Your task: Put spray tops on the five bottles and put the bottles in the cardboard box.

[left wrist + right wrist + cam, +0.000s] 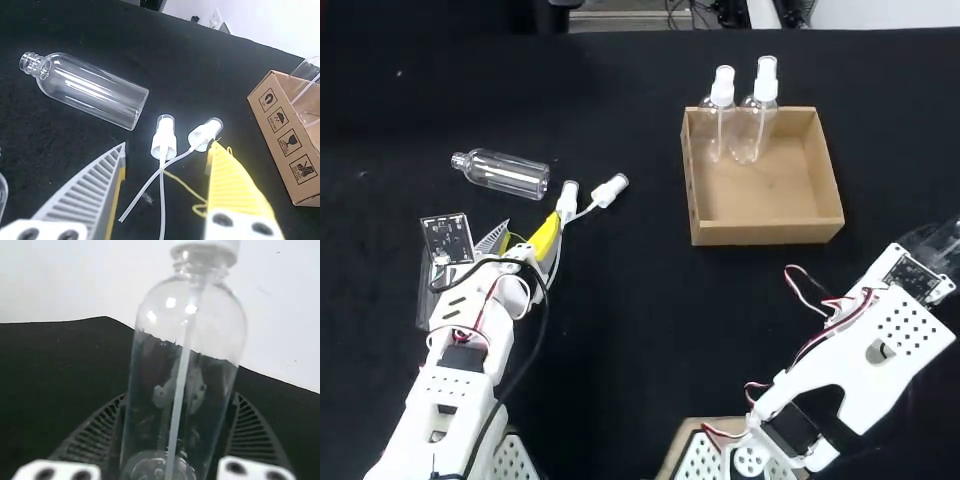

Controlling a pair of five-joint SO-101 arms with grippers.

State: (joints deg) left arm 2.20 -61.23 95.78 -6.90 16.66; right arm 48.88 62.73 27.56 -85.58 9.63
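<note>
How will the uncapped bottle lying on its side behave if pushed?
Likely to roll: the bottle lies on its side, round-bodied, on the flat black table. Probably light: it looks empty and thin-walled, so a nudge may send it far. Its smooth clear wall may slip in a pinch.

We record a brown cardboard box (765,232) on a black table (620,320), a clear bottle (505,173) and white spray tops (608,190). The left gripper (167,147) has one yellow finger (232,185) and one grey finger (92,185), both ribbed.
</note>
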